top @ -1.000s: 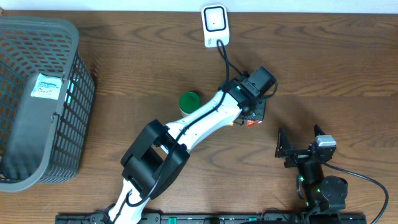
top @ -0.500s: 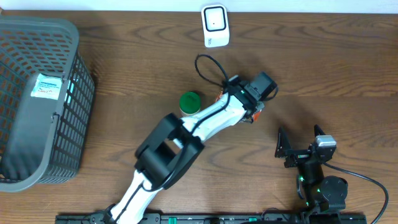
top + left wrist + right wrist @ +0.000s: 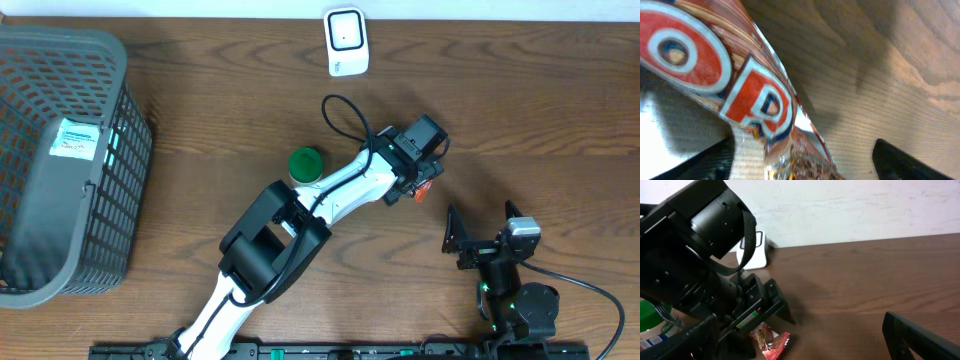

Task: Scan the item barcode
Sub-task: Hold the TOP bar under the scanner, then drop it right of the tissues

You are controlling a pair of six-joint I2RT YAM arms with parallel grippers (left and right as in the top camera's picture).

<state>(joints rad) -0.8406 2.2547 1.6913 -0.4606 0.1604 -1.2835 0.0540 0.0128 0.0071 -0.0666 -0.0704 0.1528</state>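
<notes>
**Overhead:** The left arm reaches diagonally from the table's near edge toward the centre. Its elbow is bent and its white forearm stretches out to the left gripper, which is tipped down over a red-and-orange snack packet. The packet lies on the wooden table, just right of a green-lidded container and well short of the white barcode scanner at the far edge. A cable loops above the wrist. The right arm sits folded at the near right, and the right gripper points up the table with its jaws spread and empty. A grey basket stands at the far left.

**Left wrist:** The packet's big red lettering fills the upper left of the frame. The two dark fingers stand wide apart, with bare wood showing between the packet and the right-hand finger, so the pincer is spread and not pinching the packet.

**Right wrist:** The camera looks across the tabletop at the left arm's black wrist, which is bowed low over the crumpled packet. The packet rests flat on the wood under the left gripper's fingertips. The scanner stands behind against the wall. The right gripper's own fingers frame the bottom corners, far apart with nothing between them.
</notes>
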